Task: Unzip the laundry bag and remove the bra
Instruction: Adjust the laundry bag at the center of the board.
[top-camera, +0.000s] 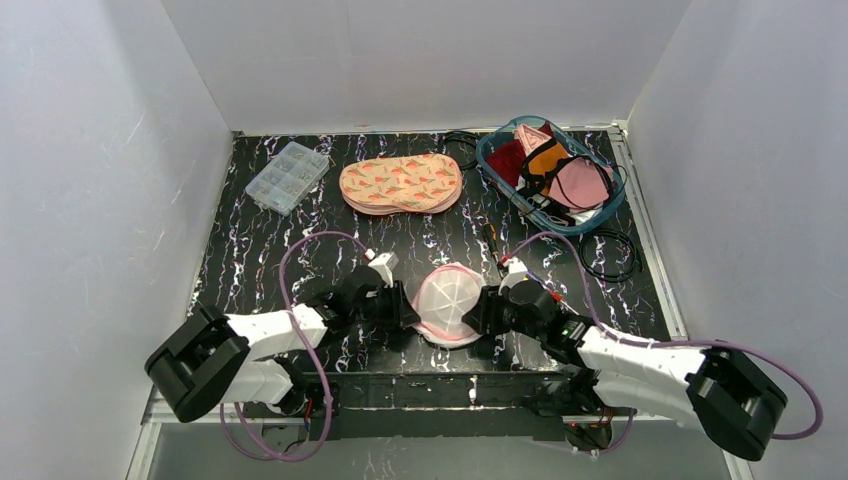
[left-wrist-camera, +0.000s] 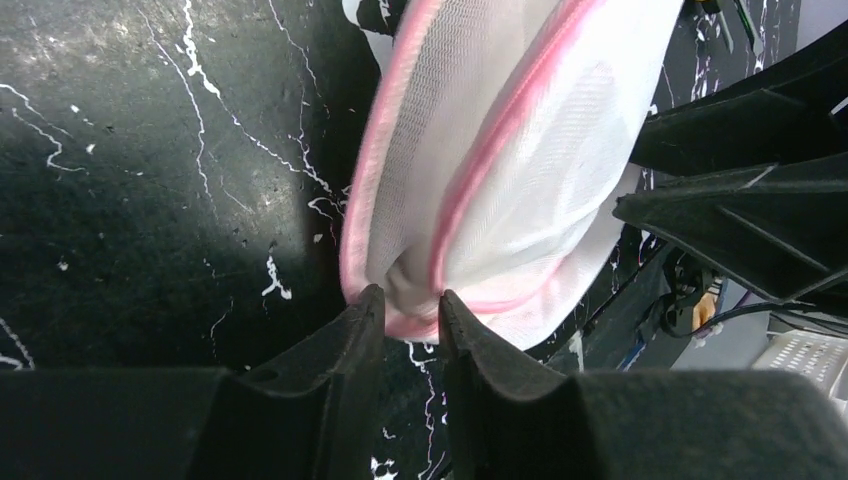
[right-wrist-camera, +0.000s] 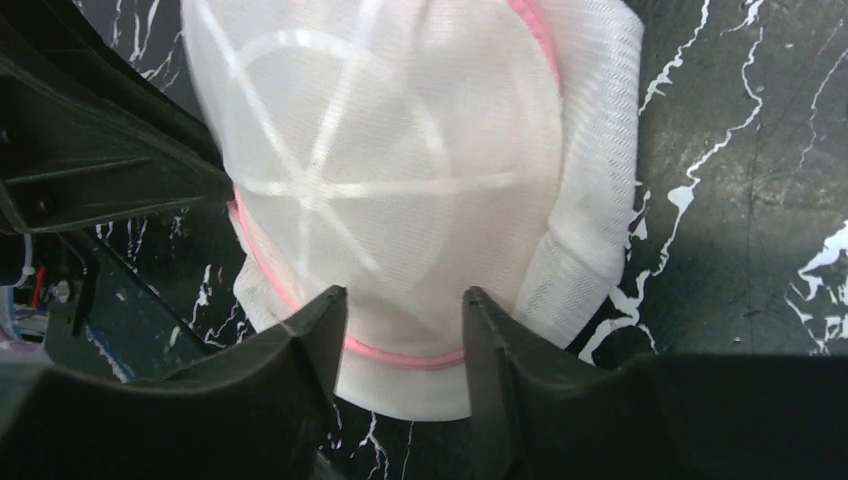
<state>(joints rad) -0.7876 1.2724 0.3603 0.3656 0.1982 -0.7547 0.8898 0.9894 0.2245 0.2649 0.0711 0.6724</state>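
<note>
The left end effector (left-wrist-camera: 412, 300) is almost fully clenched. Its two black fingers (left-wrist-camera: 365, 318) pinch the pink-trimmed rim of the laundry bag (left-wrist-camera: 520, 170), and only a thin fold of white mesh sits between them. The right end effector (right-wrist-camera: 405, 305) stands clearly wider. Its fingers are apart, and the opposite rim of the bag, with its pink seam, lies in the gap between them. I cannot tell if these fingers press on the mesh or only straddle it.

The bag is a round, domed pouch of white mesh with white ribs crossing on its face. In the top view it is between the two end effectors, at the near middle of the counter (top-camera: 250, 260), and it is tilted, not flat. What it contains cannot be seen through the mesh.

The counter is black with white marble-like veins. At its far left lies a clear compartment box (top-camera: 288, 176). Beside that is a flat peach fabric piece with a red pattern (top-camera: 400, 183). At the far right stands a teal basket (top-camera: 484, 150) full of coloured garments, and black cables (top-camera: 610, 255) lie just in front of it. Plain white walls (top-camera: 100, 150) close the counter on three sides.
</note>
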